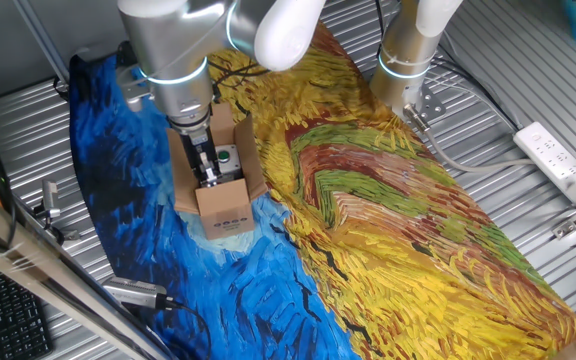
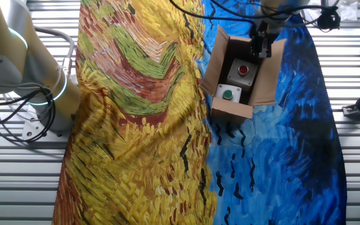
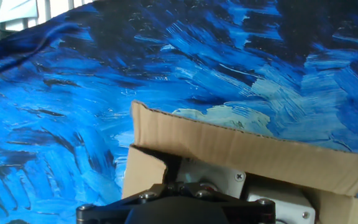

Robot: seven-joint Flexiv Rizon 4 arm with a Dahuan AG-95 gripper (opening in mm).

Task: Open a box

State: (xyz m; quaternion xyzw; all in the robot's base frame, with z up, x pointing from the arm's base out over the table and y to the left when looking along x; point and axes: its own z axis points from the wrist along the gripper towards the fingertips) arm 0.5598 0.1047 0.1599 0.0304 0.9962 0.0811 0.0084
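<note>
The brown cardboard box (image 1: 230, 212) stands on the blue part of the painted cloth with its top flaps spread outward. Black marks show on its near end face. Inside lie two white units, one with a red button (image 2: 243, 69) and one with a green button (image 2: 229, 94). My gripper (image 1: 209, 176) points down into the box's open top, fingers together, with nothing seen between them. In the other fixed view the gripper (image 2: 259, 47) is over the far end of the box (image 2: 232, 110). The hand view shows the gripper (image 3: 176, 186) at the bottom edge, just above a flap of the box (image 3: 241, 152).
A blue and yellow painted cloth (image 1: 388, 220) covers the slatted metal table. A second arm's base (image 1: 405, 62) stands at the back. A white power strip (image 1: 558, 160) lies at the right edge. A keyboard (image 1: 8, 320) sits at the lower left.
</note>
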